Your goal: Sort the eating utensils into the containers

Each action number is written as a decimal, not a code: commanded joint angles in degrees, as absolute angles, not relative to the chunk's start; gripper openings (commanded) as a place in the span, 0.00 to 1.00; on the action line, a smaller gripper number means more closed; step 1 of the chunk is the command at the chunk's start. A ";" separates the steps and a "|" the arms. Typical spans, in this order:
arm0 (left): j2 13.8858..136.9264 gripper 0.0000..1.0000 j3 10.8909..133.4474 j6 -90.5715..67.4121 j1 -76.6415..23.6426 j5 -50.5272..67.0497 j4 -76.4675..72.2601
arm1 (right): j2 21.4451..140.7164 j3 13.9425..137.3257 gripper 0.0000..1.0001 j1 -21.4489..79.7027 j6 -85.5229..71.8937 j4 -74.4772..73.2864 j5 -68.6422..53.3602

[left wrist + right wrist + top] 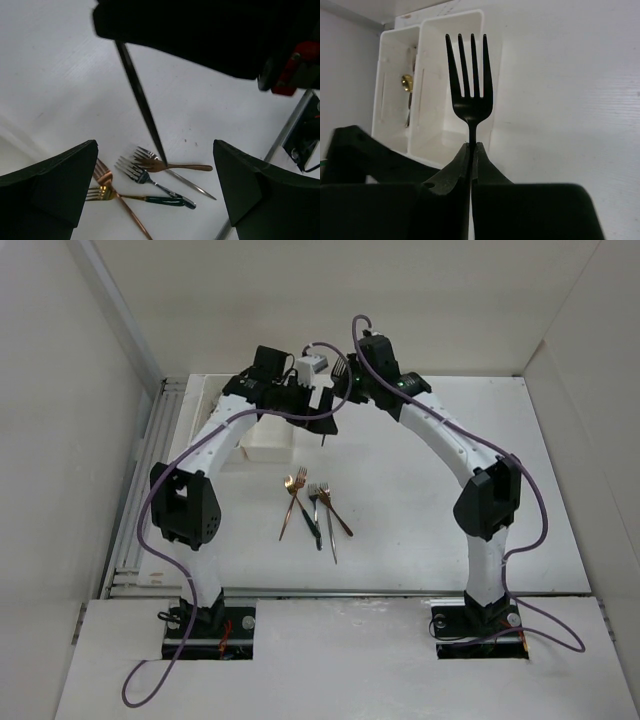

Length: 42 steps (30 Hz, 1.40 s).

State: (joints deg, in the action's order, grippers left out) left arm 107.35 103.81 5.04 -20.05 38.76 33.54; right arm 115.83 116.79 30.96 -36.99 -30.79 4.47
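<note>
My right gripper (471,145) is shut on the neck of a black fork (470,75), tines up, in front of two white bins side by side (445,115). The left bin (390,100) holds a gold spoon (407,82); the right bin looks empty. In the top view the right gripper (347,375) holds the fork (340,368) beside the bins (268,448), which the left arm partly hides. My left gripper (155,146) is open and empty, high above several forks (145,180) lying crossed on the table (312,505). The black fork's handle (140,100) hangs between the left fingers.
A copper fork (172,166), a gold fork with a green handle (150,199) and a rose-gold fork (106,177) lie in the pile. A metal rail (150,470) runs along the table's left edge. White walls enclose the table.
</note>
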 commanded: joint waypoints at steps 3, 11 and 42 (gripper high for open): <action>108.80 1.00 101.95 4.14 -20.04 43.24 29.63 | 116.19 119.62 0.00 33.22 -41.30 -25.93 -1.66; 111.09 0.00 104.23 2.47 -20.04 35.71 30.23 | 115.58 117.42 0.00 33.75 -42.36 -23.64 -5.79; 111.04 0.79 110.49 2.45 -10.99 -13.61 29.01 | 107.05 86.41 0.52 43.67 -23.47 -40.78 0.18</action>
State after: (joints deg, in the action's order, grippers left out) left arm 122.83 111.04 0.32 -13.28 -7.86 30.04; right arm 110.98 88.97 42.63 -25.63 -40.99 0.78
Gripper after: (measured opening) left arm 0.783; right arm 0.539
